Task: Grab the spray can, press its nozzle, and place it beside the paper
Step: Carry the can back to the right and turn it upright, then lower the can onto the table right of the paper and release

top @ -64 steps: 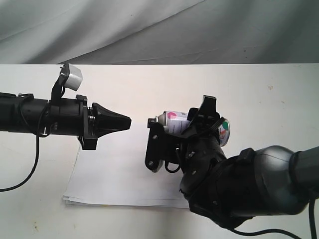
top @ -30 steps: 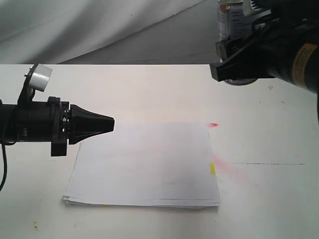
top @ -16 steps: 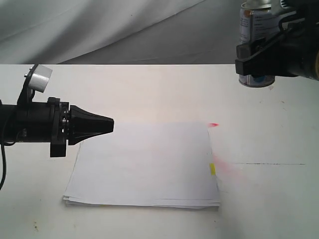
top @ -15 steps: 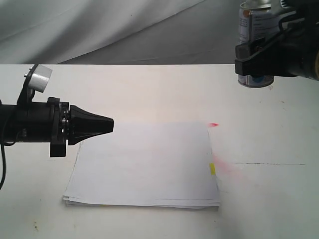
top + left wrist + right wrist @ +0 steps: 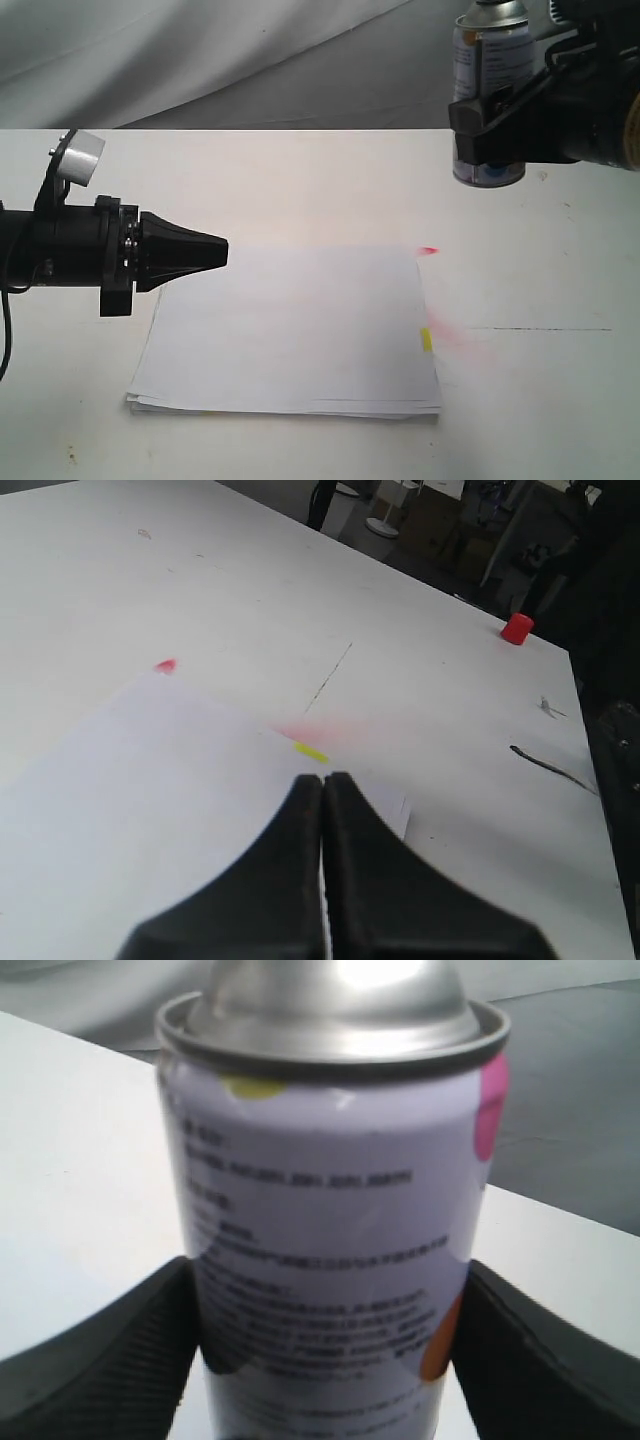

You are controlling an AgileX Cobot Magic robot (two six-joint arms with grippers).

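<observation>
Right wrist view fills with the can [image 5: 330, 1240]: a silver domed shoulder and rolled rim above a pale label with rows of fine dark print, and coloured dots at its edges, yellow near the rim, pink on one side, orange lower down. Its top runs out of the frame, so the nozzle cannot be made out. The right gripper [image 5: 325, 1360] is clamped on the can's body, a ribbed black finger [image 5: 100, 1350] pressed against either side.

In the exterior view the can [image 5: 488, 100] stands upright in the right gripper [image 5: 497, 130], over the far right part of the table [image 5: 300, 180] near its far edge, with blue showing at its base. Whether the base touches the surface cannot be told.

The paper [image 5: 290, 330] lies flat at the middle of the near side, well apart from the can. A yellow tab [image 5: 426, 340] sits on its right edge, a pink stain [image 5: 462, 342] spreads onto the table just beside it, and a red spot [image 5: 428, 250] marks the far right corner.

The left gripper [image 5: 222, 250] hangs over the paper's left edge, its jaws pressed together on nothing. Its own camera shows the closed tips [image 5: 323, 780] above the paper [image 5: 130, 800], and a red cap [image 5: 516, 628] near the table's edge.
</observation>
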